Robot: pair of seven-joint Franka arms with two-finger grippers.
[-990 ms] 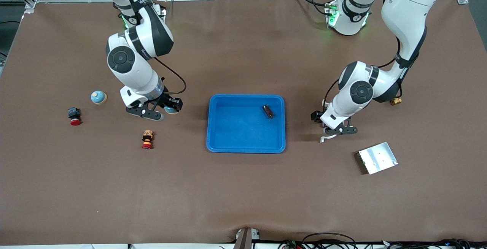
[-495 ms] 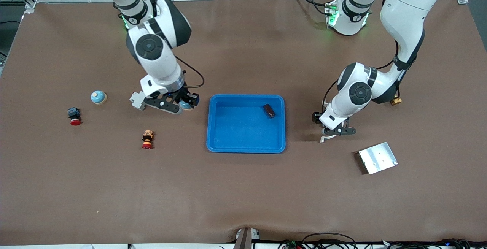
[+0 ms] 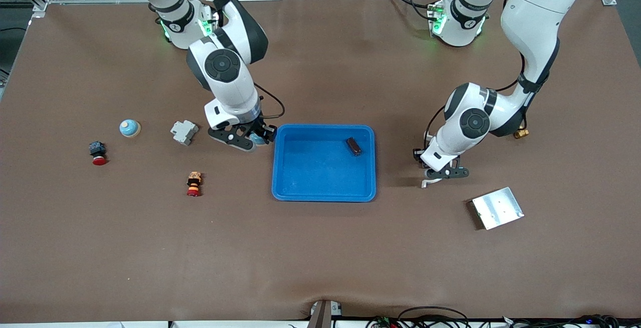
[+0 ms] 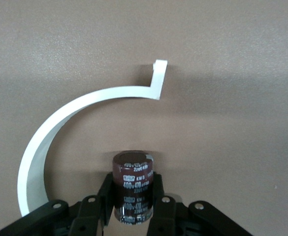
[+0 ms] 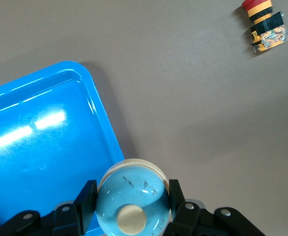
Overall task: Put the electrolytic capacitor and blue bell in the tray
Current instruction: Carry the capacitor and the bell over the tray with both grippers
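Note:
The blue tray point(image 3: 300, 188) lies mid-table with a small dark cylinder point(image 3: 353, 146) in it. My right gripper point(image 3: 250, 140) is shut on a blue bell point(image 5: 132, 199) with a cream knob, held over the table just outside the tray's rim point(image 5: 102, 128) at the right arm's end. My left gripper point(image 3: 443, 172) is low over the table past the tray's other end. It is shut on a dark brown electrolytic capacitor point(image 4: 133, 184), which lies on its side between the fingers point(image 4: 157, 189), next to a curved white strip point(image 4: 84, 105).
A second blue bell point(image 3: 129, 127), a grey block point(image 3: 184, 131), a black-and-red button point(image 3: 97, 152) and an orange-and-red button point(image 3: 194, 184) lie toward the right arm's end. A silver plate point(image 3: 497, 208) and a small brass part point(image 3: 521, 132) lie toward the left arm's end.
My right arm carried the blue bell from beside the grey block to the tray's rim, uncovering the block. My left gripper's fingers closed onto the capacitor; that arm hardly moved.

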